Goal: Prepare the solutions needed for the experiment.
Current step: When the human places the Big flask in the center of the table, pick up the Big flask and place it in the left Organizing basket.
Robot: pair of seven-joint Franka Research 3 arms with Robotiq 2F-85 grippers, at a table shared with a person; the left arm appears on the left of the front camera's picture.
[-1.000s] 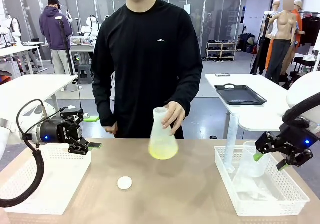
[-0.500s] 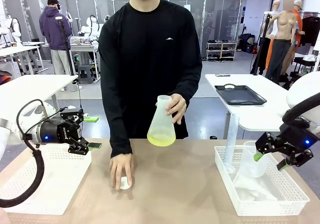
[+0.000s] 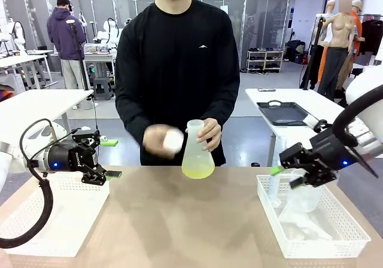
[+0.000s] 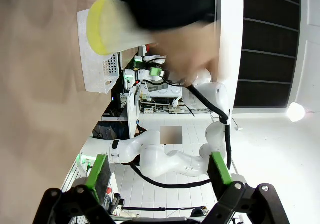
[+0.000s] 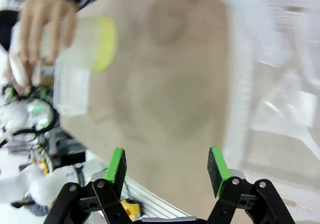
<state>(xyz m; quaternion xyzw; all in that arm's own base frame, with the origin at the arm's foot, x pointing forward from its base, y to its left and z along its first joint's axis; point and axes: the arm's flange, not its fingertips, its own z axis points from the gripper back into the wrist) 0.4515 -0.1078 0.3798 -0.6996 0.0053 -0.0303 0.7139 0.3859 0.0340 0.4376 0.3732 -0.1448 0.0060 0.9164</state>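
A person across the table holds a clear conical flask (image 3: 197,151) by its neck. A shallow layer of pale yellow-green solution (image 3: 198,171) lies in its bottom, also visible in the wrist views (image 4: 99,28) (image 5: 104,44). The person's other hand (image 3: 160,141), blurred, holds a white cap (image 3: 173,140) beside the flask's mouth. My left gripper (image 3: 103,175) hangs open over the left basket, fingers apart with nothing between them (image 4: 159,171). My right gripper (image 3: 285,176) is open (image 5: 167,168) above the left end of the right basket, well to the right of the flask.
A white mesh basket (image 3: 54,232) lies at the table's left. A second white basket (image 3: 353,235) at the right holds a clear beaker (image 3: 304,197) and other clear labware. Bare tabletop (image 3: 179,226) stretches between the baskets.
The person picked the white cap off the table and raised it to the flask's mouth. My right arm swung left, toward the middle. The left arm stayed still.
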